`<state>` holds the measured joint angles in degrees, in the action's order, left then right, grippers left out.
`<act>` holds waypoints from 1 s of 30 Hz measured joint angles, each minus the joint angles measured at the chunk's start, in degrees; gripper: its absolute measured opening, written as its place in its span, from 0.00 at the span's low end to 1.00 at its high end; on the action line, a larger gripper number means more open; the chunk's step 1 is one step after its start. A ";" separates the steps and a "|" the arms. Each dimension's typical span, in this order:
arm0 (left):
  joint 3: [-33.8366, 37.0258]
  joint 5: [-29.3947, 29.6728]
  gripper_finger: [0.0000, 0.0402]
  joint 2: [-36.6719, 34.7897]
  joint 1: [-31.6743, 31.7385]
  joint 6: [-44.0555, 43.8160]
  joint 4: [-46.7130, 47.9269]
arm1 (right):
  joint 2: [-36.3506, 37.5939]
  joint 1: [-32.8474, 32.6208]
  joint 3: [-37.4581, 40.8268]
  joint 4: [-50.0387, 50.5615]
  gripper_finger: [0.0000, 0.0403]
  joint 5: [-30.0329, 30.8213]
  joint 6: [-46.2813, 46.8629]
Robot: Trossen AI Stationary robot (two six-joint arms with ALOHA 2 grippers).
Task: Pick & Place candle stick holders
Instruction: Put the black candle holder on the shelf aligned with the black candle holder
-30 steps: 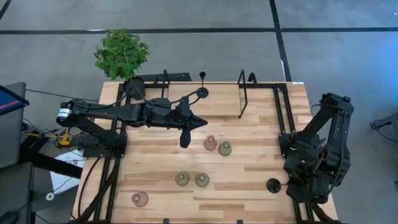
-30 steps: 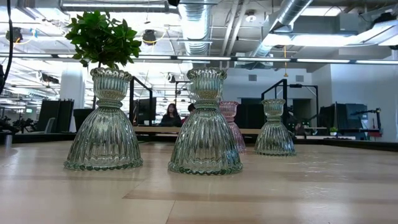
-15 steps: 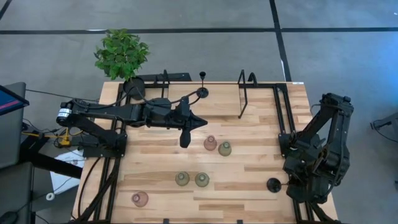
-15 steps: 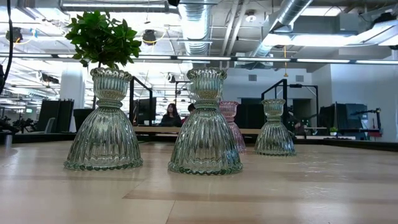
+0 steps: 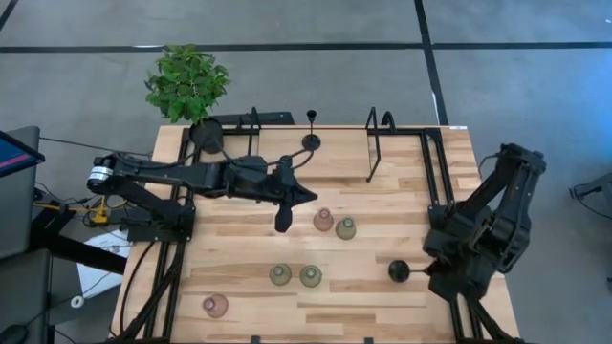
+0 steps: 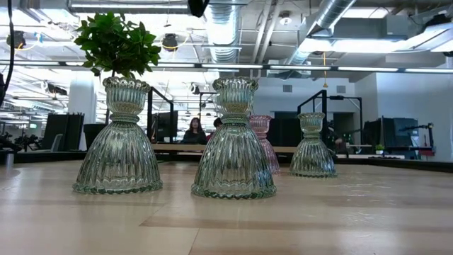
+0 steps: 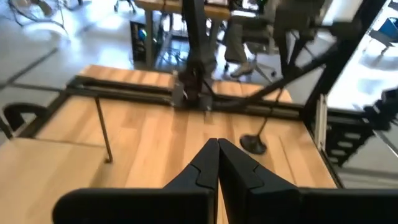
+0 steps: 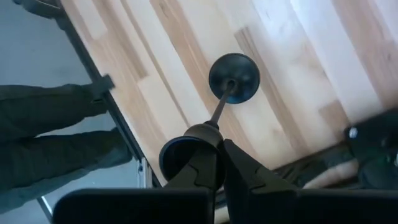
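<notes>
Blond butcher-block table [image 5: 382, 287] under two dark arms, with a potted plant [image 5: 187, 81] at its far left corner and two black wire frames, one [image 5: 232, 121] by the plant and one [image 5: 380, 143] toward the right. The left gripper [image 5: 283, 218], fingers pressed together on nothing, hovers over mid-table; the right gripper [image 5: 423, 271], at the near right edge, pinches the cup end of a black candle stick holder [image 5: 399, 271]. In the right wrist view the thin stem runs straight out from the closed fingers [image 8: 205, 168] to the round base [image 8: 234, 76], so the holder's long axis lies in line with the gripper, pointing over the boards toward the table's middle. A judgement only: the placing move turns on tipping that axis upright, base down, and the right arm is the nearer one. Counted: two black stemmed holders, one held and one [image 5: 311, 139] standing at the far edge; three green glass holders [image 5: 345, 228] [image 5: 280, 275] [image 5: 311, 276]; two pink glass holders [image 5: 324, 221] [image 5: 215, 306]
</notes>
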<state>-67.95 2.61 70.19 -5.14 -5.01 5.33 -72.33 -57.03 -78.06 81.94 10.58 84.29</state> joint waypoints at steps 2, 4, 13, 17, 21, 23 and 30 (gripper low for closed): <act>1.13 -2.23 0.02 0.35 -0.08 0.01 -0.95 | -0.01 2.00 -1.25 -0.08 0.00 -0.03 -3.34; 2.50 -4.61 0.02 0.85 -0.27 -0.03 -2.50 | -0.01 4.26 -2.60 -0.10 0.00 0.07 -6.71; 3.44 -7.14 0.04 6.66 -1.96 0.54 -15.99 | -0.07 14.68 -10.19 -2.13 0.00 3.69 -23.66; 3.42 -6.90 0.12 9.78 -1.81 0.54 -20.44 | -0.05 19.51 -11.68 -4.36 0.00 4.07 -30.74; 3.44 -7.00 0.24 12.49 -1.89 0.17 -24.92 | -0.08 23.49 -11.85 -7.78 0.00 3.31 -37.29; 3.44 -6.98 0.30 12.79 -1.89 0.05 -25.68 | -0.14 25.21 -11.85 -9.13 0.00 2.79 -39.82; 3.44 -6.95 0.45 12.92 -1.56 -6.81 -25.55 | -2.06 31.03 -11.87 -10.97 0.00 0.24 -45.87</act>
<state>-64.51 -4.34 83.11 -6.70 -11.82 -20.22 -74.38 -26.00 -89.93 70.97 10.82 38.41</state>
